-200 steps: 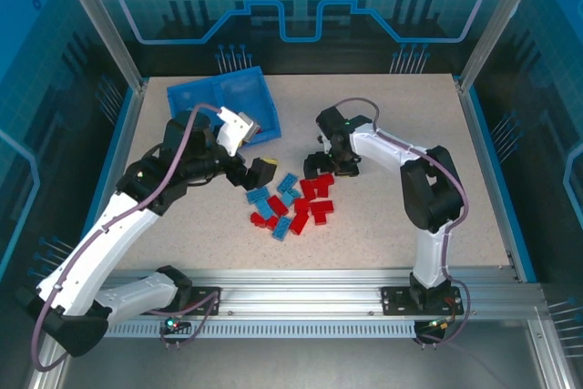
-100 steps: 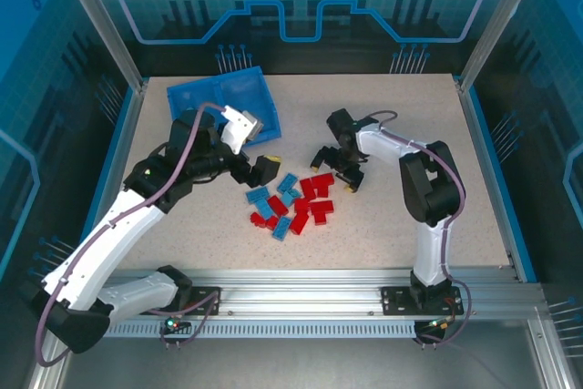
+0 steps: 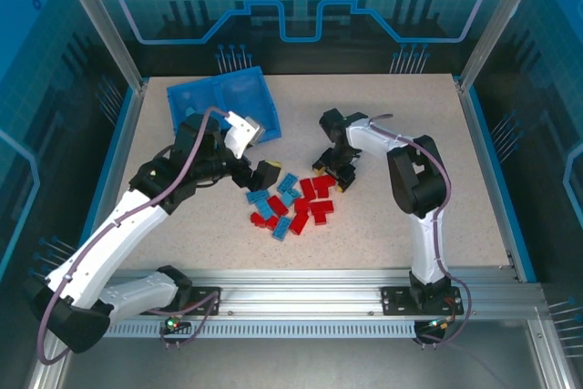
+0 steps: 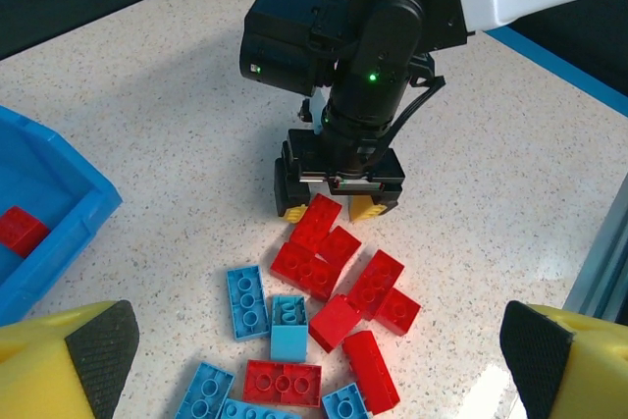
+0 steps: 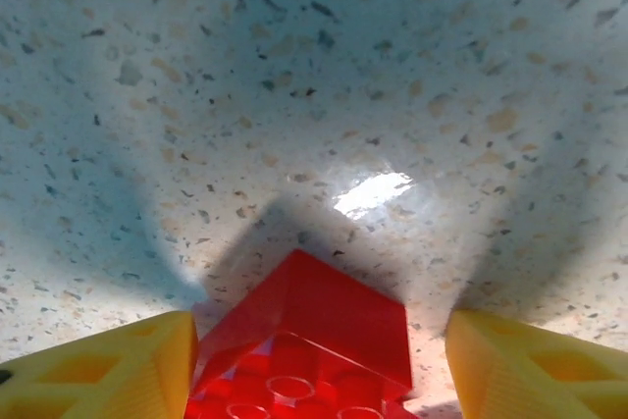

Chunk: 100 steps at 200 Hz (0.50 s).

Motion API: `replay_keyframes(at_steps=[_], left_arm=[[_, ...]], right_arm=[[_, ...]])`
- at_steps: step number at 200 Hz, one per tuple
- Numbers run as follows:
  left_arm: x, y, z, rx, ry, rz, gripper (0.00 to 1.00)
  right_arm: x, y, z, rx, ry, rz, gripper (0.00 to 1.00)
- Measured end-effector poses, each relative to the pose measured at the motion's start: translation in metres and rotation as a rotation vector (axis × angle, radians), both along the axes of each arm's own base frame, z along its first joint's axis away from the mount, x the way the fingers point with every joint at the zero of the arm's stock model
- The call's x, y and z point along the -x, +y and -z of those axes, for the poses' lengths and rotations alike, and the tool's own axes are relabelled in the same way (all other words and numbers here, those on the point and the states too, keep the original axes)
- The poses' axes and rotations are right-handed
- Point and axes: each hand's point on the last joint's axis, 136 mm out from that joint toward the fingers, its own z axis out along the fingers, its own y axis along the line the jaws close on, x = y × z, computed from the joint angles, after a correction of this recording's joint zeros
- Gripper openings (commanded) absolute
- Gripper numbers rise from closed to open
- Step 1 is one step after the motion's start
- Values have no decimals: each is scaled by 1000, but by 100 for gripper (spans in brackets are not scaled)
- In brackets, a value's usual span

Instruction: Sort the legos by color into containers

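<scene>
Legos [image 3: 291, 207]: small red and light-blue plastic bricks, loose heap, ctr of speckled table [image 3: 410, 116]. Shallow blue plastic tray [image 3: 239, 97] at heap's 11 o'clock. L gripper [image 3: 257, 152]: jaws wide apart, empty, 10 o'clock. R gripper [image 4: 329, 209]: astride red brick [image 4: 316, 223] at 1 o'clock; clamped or not, can't tell.

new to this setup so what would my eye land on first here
A heap of red and light blue bricks sits mid-table. The right pincer is down at its far edge, yellow tips either side of a red brick. A blue tray sits at the far left, with another red brick inside.
</scene>
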Motion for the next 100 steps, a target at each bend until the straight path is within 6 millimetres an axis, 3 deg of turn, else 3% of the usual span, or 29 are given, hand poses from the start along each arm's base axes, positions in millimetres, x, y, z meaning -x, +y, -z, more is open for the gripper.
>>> replay_keyframes(at_steps=[22, 66, 100], left_arm=[[0, 2, 2, 1, 0, -11, 99], [-1, 5, 1, -1, -11, -33, 99], [-2, 12, -4, 7, -32, -76, 99]], right_arm=[[4, -4, 2, 18, 23, 2, 43], [4, -12, 1, 18, 37, 15, 33], [-21, -31, -19, 42, -87, -10, 27]])
